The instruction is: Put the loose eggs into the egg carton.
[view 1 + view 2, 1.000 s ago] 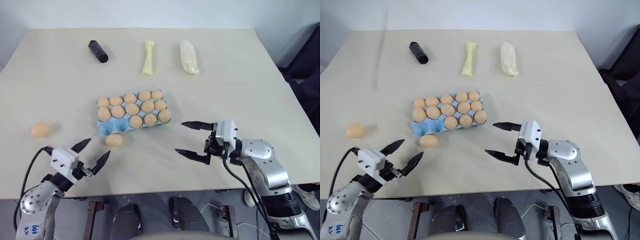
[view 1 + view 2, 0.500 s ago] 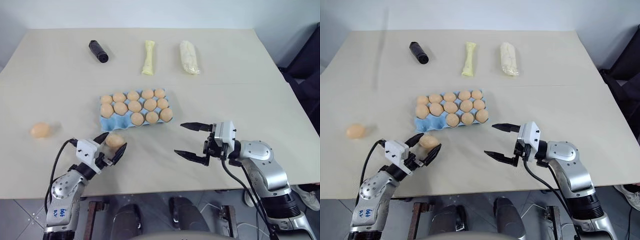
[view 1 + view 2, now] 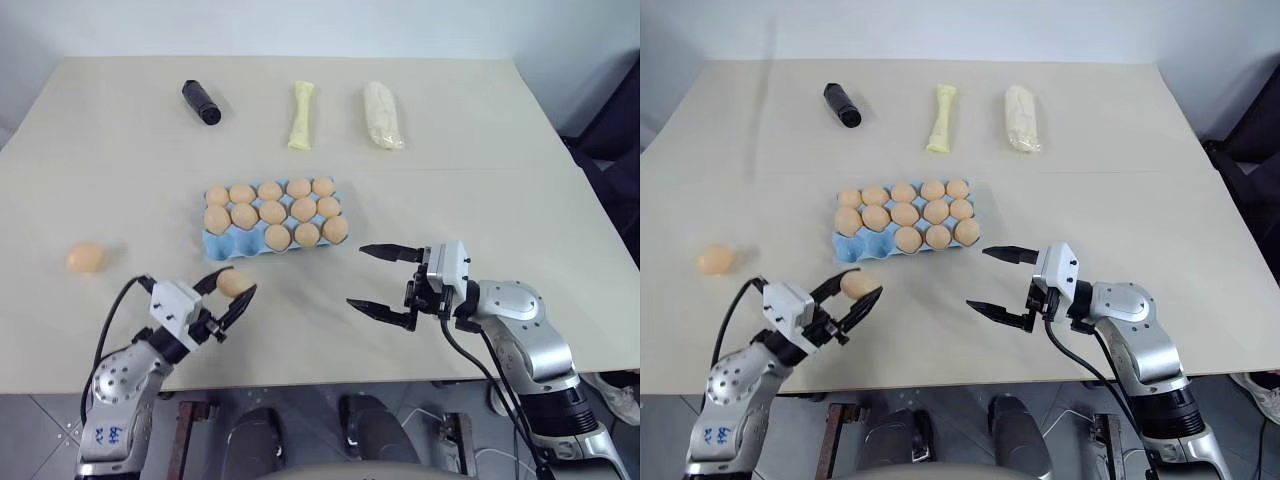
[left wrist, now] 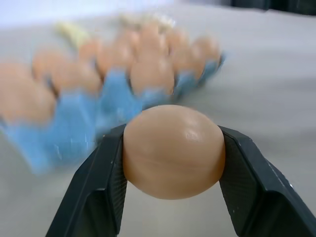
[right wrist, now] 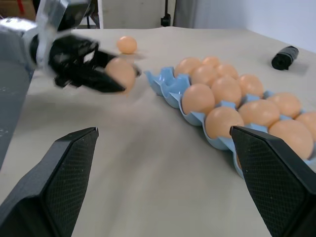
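Between left fingers (image 4: pixel 111 182), egg (image 4: pixel 173 150) crosswise

carton (image 3: pixel 272 216) mid table (image 3: pixel 480 150), loose egg (image 3: pixel 85 258) far left

I find one bit of writing: small blue handwritten marks on the grey shell of the left arm (image 3: pixel 108 434), at the lower left of the left eye view. They look like a few digits over a couple of letters, but I cannot read them for certain. The same marks sit on that arm at the lower left of the right eye view, just as unclear. I can read nothing else on any object on the table.
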Robot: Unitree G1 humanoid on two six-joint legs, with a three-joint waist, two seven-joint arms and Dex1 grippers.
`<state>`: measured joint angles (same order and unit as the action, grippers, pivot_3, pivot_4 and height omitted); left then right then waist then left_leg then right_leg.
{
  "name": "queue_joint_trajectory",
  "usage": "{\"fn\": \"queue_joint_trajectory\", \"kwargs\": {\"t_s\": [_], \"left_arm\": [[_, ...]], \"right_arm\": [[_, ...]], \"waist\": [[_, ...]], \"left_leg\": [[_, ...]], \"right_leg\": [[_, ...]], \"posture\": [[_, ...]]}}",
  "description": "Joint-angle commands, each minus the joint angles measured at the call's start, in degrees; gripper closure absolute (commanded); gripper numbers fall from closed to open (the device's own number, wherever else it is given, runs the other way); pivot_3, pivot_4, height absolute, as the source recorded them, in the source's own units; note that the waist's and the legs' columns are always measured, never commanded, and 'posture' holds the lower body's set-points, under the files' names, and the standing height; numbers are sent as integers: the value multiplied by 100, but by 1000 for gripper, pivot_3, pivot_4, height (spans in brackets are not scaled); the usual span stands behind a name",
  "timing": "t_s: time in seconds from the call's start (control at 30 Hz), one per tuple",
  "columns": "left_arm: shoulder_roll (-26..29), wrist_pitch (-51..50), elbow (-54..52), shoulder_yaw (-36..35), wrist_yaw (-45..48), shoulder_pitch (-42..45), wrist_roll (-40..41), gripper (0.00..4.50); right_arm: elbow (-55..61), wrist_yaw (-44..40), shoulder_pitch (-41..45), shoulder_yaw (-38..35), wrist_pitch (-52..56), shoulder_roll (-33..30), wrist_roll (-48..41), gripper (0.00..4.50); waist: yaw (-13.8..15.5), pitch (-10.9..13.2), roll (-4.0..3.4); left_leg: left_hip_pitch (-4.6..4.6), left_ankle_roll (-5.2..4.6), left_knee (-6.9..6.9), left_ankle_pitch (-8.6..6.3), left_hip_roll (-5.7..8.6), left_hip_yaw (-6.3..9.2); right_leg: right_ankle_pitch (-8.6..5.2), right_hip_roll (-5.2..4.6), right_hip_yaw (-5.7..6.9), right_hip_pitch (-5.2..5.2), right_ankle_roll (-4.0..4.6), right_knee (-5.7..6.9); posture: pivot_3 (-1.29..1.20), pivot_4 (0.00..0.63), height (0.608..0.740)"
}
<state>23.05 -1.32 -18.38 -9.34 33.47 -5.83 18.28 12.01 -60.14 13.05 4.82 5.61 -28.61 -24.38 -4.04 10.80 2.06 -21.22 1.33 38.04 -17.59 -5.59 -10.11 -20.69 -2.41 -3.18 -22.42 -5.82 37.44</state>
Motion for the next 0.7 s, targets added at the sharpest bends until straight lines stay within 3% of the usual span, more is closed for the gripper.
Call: {"fn": "queue_joint_trajectory", "kwargs": {"t_s": [0.03,0.37,0.6,0.7], "left_arm": [[13,-87,252,120,-53,789,9,2253],[-165,215,2298,357,182,2423,-213,2253],[-160,478,1739,209,242,2077,-77,84],[36,447,1039,-69,205,1554,11,21]], "right_arm": [[174,63,64,29,7,50,-35,0],[270,219,84,79,28,89,3,0],[455,330,-42,60,79,117,-114,0],[476,300,-86,77,106,114,-146,0]], "waist": [[44,0,0],[95,-1,-1],[89,0,-1],[70,0,-1]], "left_leg": [[0,-5,0,3,4,0],[-5,-12,5,8,10,-12],[-7,-2,4,3,-8,-15],[-6,-2,6,3,-7,-18]], "right_leg": [[2,2,3,0,-4,1],[14,13,34,-14,-20,7],[13,13,33,-17,-20,5],[13,11,29,-17,-20,6]], "posture": [[0,150,740],[0,150,740],[0,150,740],[0,150,740]]}}
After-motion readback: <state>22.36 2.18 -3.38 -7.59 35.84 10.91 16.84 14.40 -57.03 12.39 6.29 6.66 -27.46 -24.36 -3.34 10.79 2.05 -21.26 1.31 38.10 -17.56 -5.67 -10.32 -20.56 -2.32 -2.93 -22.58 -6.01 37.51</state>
